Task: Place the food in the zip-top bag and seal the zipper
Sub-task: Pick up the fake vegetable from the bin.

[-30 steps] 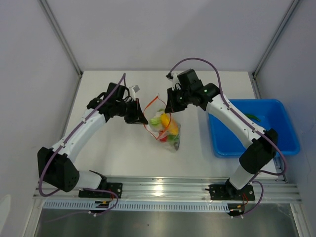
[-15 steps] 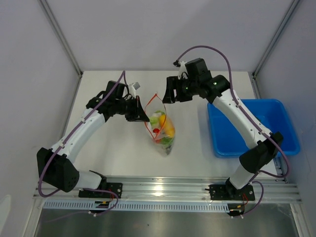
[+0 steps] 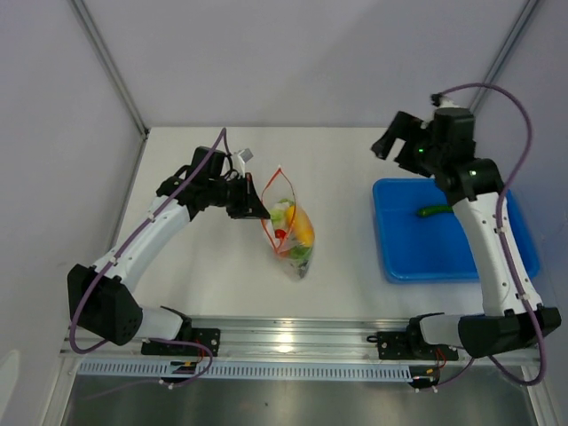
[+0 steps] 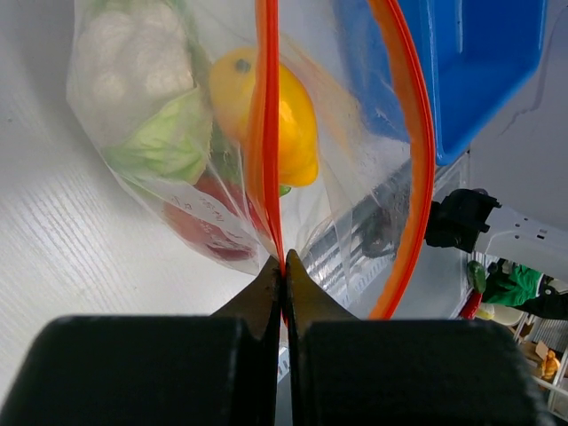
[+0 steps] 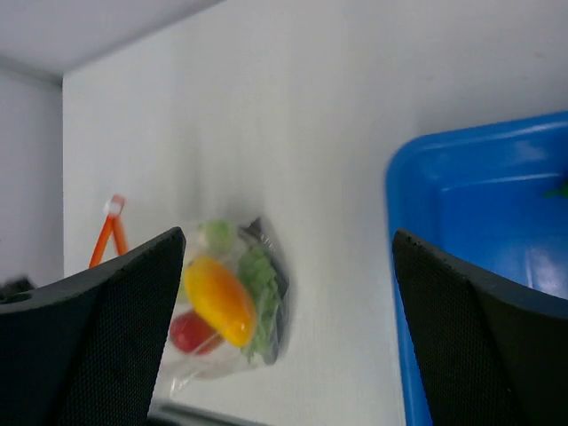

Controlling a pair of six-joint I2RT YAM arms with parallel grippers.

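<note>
The left gripper (image 4: pixel 283 266) has its jaws pinched tight on the middle of one side of the orange-red zipper (image 4: pixel 264 133). The zip-top bag (image 3: pixel 293 240) lies on the white counter (image 3: pixel 213 275) between the arms, its mouth gaping. Inside is the food (image 3: pixel 302 229): yellow-orange fruit, green leaves, something red. The right gripper (image 3: pixel 392 142) hangs, jaws spread wide, over the blue tray's (image 3: pixel 408 257) far corner, well apart from the bag. One green piece (image 3: pixel 435 210) lies in the tray.

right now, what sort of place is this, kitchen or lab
Most likely a robot test cell, not a kitchen: a left arm and right arm bolted to an aluminium rail, a white table boxed in by grey panels, and toy food in a zip-top bag.
</note>
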